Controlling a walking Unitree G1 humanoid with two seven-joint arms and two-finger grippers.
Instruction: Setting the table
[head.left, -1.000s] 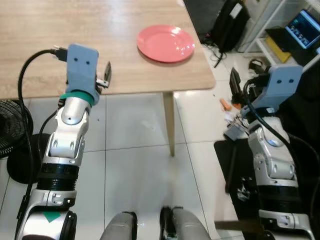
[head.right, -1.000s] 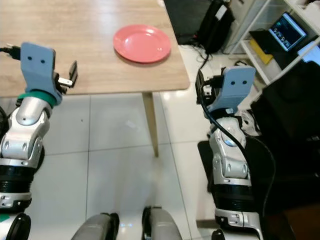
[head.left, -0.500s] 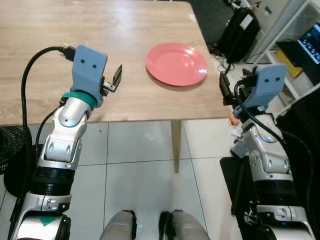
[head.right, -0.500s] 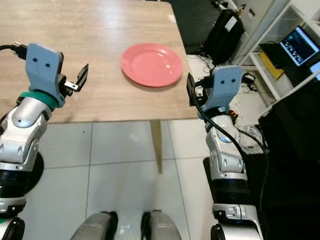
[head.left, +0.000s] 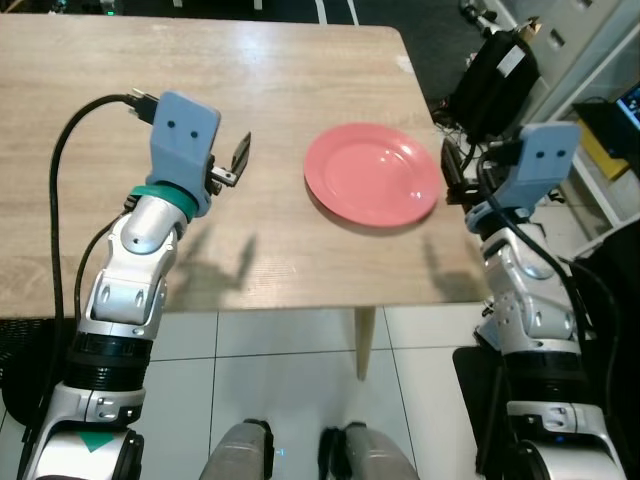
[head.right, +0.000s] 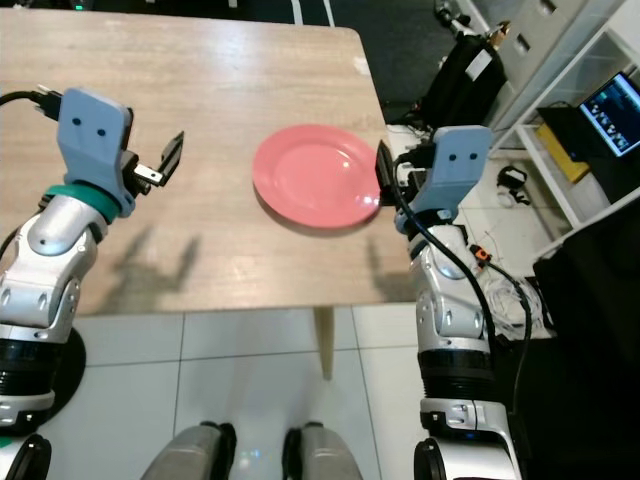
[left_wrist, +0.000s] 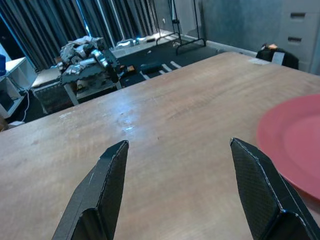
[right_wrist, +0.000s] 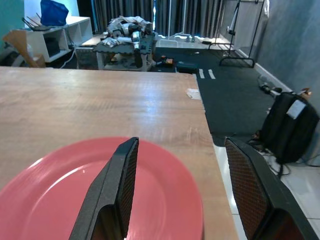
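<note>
the right gripper (right_wrist: 177, 200) hangs right at the near-right edge of the pink plate (head.right: 317, 175), its two black fingers spread wide and holding nothing. from where i stand, the plate lies to the left of those fingers and a little below them; in the wrist view one finger sits over the plate's rim and the other hangs out past the table's side edge, so the rim falls inside the gap. the plate is round, so it has no long axis to line up with, only a thin edge lying flat on the wooden table (head.left: 120, 90), close to the table's right-hand corner.

the left gripper (head.left: 232, 166) is also spread and empty, raised over bare wood. from it, the plate is off toward the robot's right, well apart, with only a slice of red showing at the margin of that wrist view. so the right arm is plainly the nearer one, and i'd guess any grab of the plate falls to it.

what the move seems to turn on is height: the open fingers look to ride above the rim, not around it. to my eye they would need to drop and slip one finger under the lip, which is awkward with the plate flat on the board.

a black bag (head.left: 495, 70) sits on the floor beyond that gripper, past the table's far-right side.
</note>
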